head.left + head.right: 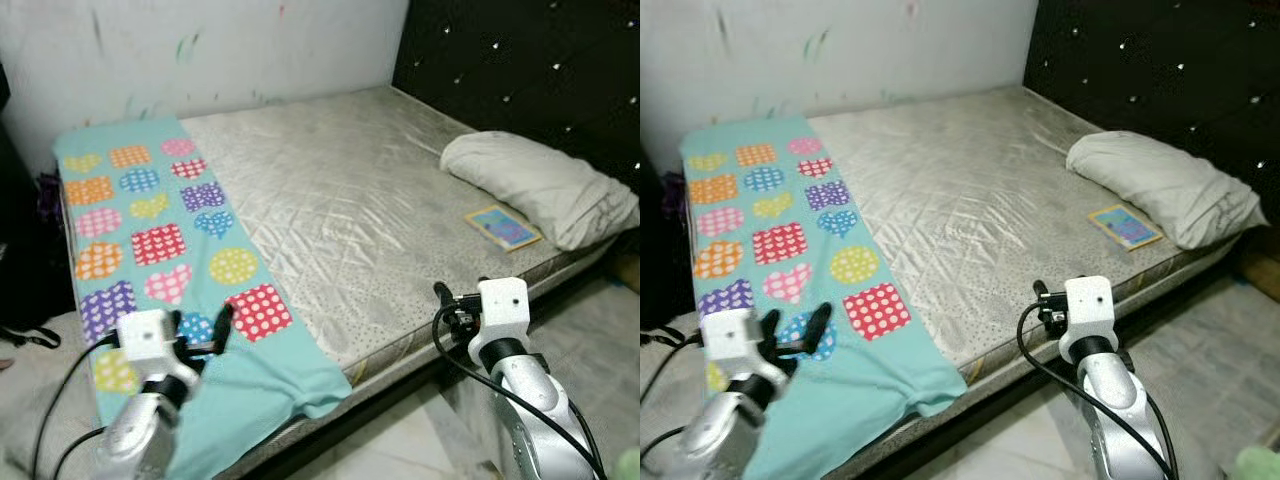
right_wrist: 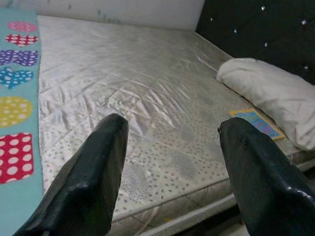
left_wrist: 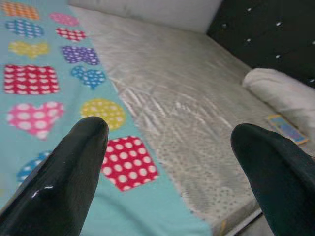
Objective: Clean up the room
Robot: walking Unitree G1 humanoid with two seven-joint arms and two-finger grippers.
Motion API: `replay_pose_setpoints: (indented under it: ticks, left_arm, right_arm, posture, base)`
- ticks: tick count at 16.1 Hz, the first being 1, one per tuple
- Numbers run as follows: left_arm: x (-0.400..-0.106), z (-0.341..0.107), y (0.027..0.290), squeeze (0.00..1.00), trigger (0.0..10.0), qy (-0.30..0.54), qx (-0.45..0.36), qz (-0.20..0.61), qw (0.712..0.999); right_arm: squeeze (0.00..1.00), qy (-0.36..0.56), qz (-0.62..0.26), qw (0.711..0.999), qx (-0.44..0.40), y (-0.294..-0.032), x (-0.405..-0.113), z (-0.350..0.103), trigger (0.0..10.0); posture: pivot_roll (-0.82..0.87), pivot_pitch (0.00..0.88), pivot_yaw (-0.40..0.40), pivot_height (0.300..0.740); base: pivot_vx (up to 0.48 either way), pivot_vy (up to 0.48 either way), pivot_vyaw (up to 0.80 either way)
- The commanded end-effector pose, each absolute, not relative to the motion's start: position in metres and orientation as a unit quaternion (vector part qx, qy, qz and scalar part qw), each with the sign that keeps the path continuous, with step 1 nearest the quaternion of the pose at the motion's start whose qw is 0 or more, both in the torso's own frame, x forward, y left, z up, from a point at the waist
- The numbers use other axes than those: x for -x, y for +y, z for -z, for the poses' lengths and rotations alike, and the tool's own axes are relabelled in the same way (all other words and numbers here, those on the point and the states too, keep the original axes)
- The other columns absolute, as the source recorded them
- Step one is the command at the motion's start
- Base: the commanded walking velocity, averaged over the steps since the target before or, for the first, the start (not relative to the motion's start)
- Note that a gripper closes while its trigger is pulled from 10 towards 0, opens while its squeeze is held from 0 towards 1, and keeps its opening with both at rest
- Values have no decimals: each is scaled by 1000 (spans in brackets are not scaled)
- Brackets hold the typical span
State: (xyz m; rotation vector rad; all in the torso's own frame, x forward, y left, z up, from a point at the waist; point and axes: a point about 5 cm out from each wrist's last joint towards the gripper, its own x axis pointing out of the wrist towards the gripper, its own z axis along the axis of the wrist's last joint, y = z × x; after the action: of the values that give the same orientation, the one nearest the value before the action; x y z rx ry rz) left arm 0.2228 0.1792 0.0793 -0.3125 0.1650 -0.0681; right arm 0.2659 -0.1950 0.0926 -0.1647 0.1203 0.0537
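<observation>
Both silver arms are raised forward at roughly the same height, bent at the elbow, each wrapped by a black cable. The left tool (image 1: pixel 222 325) is held low on the robot's left, and its two black fingers (image 3: pixel 74 177) are spread wide apart with nothing between them. The right tool (image 1: pixel 443 297) is held on the robot's right, its fingers (image 2: pixel 88 182) likewise parted widely and empty. A white wrist block is carried behind each tool.
</observation>
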Motion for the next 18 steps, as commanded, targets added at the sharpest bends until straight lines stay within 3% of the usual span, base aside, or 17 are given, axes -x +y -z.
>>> replay_pose_setpoints:
  ticks: [1,4,18]
  left_arm:
    - [-224,-81,172,0,10000,80,159,47,983]
    - [-224,-81,172,0,10000,79,159,49,983]
    - [-224,-80,171,0,10000,80,157,52,983]
  right_arm:
    - [0,56,-22,994,86,-199,-266,-96,10000]
    - [0,56,-22,995,85,-200,-267,-96,10000]
    - [0,55,-24,994,88,-200,-269,-96,10000]
  posture:
    - [-115,0,-6,740]
    - [-115,0,-6,740]
    - [-112,0,-10,740]
  base:
    - [0,0,0]
    - [0,0,-358]
    - [0,0,-800]
